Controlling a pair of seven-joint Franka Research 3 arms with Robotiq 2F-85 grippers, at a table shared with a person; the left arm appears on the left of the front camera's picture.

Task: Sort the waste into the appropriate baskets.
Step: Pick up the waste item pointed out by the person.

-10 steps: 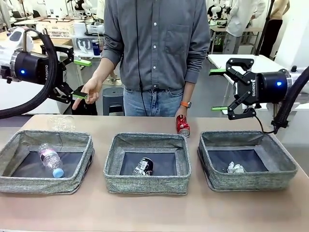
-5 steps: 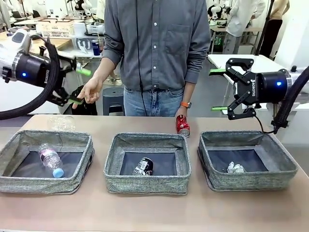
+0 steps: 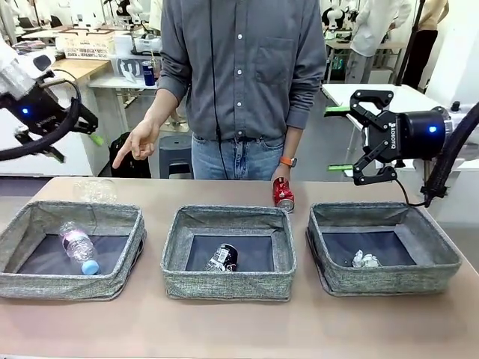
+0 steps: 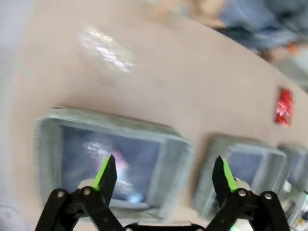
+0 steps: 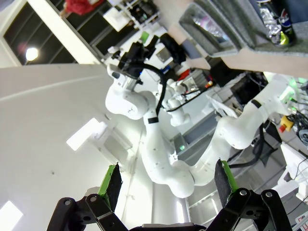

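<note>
Three grey fabric baskets sat in a row on a tan surface (image 3: 239, 329), seen from the robot's side.

The left basket (image 3: 67, 284) held a clear plastic bottle (image 3: 77, 247) with a pink label and a blue cap, lying on the dark bottom. The middle basket (image 3: 228, 286) held a black-and-white can (image 3: 222, 257), lying on its side near the centre. The right basket (image 3: 389, 280) held a small white-silver wad (image 3: 365, 260) toward its middle.

Two pieces of waste lay outside the baskets. A second clear bottle (image 3: 95, 189) lay on the surface just behind the left basket. A red can (image 3: 283, 196) lay on its side on the surface behind the gap between the middle and right baskets, with the fingers of a person's hand (image 3: 281, 173) at its top. The person stood at the far side in a grey shirt and jeans; the other hand (image 3: 137, 143) hung in the air, a finger pointing down toward the left end of the surface.

The left end effector (image 4: 163, 174) was raised high above the left end of the surface, its green-padded fingers spread wide and holding nothing; its wrist camera looked down, blurred, on the left basket. The right end effector (image 3: 338, 139) hung in the air above and behind the right basket, fingers spread wide and pointing toward the person, also holding nothing.
</note>
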